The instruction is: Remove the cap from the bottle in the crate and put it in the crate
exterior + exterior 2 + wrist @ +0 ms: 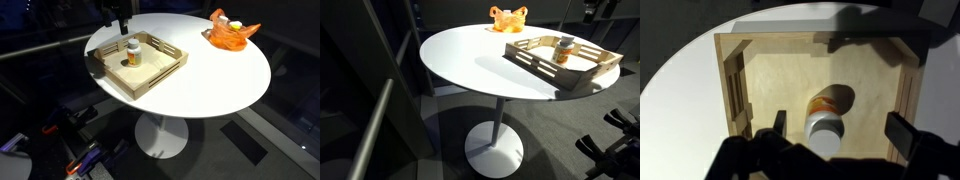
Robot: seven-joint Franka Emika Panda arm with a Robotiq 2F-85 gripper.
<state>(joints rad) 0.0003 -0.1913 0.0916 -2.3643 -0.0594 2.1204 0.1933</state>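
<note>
My claw (598, 9) shows only as a dark shape at the upper right corner of the frame, cut off by the top edge, above the far end of the wooden crate (535, 59). How my fingers stand I cannot make out here. The crate sits on the right part of the round white table (470, 70), close to its rim. Inside it a bottle (564, 51) stands upright with its cap (565, 41) on. At the top centre, near the table's far edge, lies an orange object (508, 18), well apart from the crate. The table's white pedestal base (493, 150) rests on a dark floor.
</note>
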